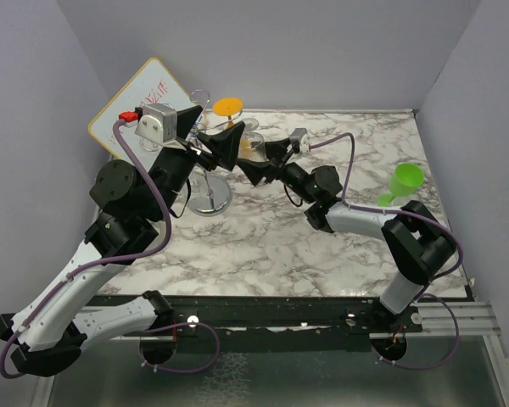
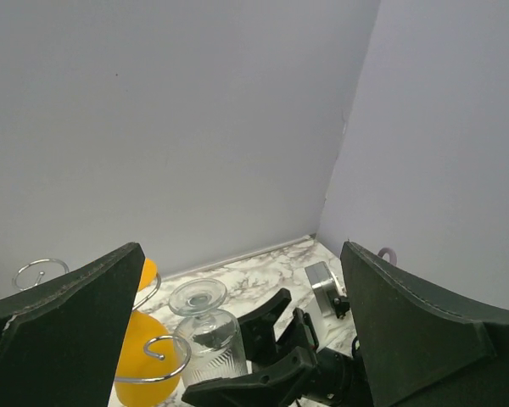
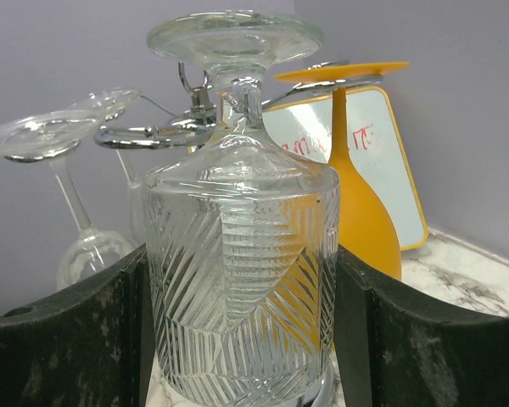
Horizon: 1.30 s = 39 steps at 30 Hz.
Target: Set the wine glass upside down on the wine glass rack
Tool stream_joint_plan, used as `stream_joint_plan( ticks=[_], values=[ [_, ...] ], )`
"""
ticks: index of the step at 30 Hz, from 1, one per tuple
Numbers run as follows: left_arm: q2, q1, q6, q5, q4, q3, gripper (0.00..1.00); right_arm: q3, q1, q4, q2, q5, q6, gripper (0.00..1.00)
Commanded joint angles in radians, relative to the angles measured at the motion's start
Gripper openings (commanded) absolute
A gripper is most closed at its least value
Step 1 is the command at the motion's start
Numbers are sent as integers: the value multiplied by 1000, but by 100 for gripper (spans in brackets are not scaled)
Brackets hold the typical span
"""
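A clear cut-glass wine glass (image 3: 242, 280) is upside down, foot (image 3: 235, 36) on top, between my right gripper's fingers (image 3: 382, 331). My right gripper (image 1: 254, 163) is shut on its bowl. The glass's stem stands right by a curled wire arm (image 3: 148, 136) of the chrome wine glass rack (image 1: 209, 200); I cannot tell if it rests in it. The left wrist view shows the same glass (image 2: 205, 332) beside a wire curl (image 2: 165, 360). My left gripper (image 1: 214, 140) is wide open and empty, close to the rack's top.
An orange glass (image 3: 356, 186) and a plain clear glass (image 3: 47, 140) hang upside down on the rack. A green glass (image 1: 404, 181) stands at the right of the marble table. A whiteboard (image 1: 144, 97) leans at the back left. Walls close in on three sides.
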Motion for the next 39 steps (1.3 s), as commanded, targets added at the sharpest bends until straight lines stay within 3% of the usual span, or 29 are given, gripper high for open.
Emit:
stream_joint_plan(
  ticks=[1,39],
  values=[
    [-6,3,19,-32,1,8,99,69,8,151,48,-22,43,0],
    [-13,4,25,-63,-49,5,99,256,30,97,221,-286,198,0]
  ],
)
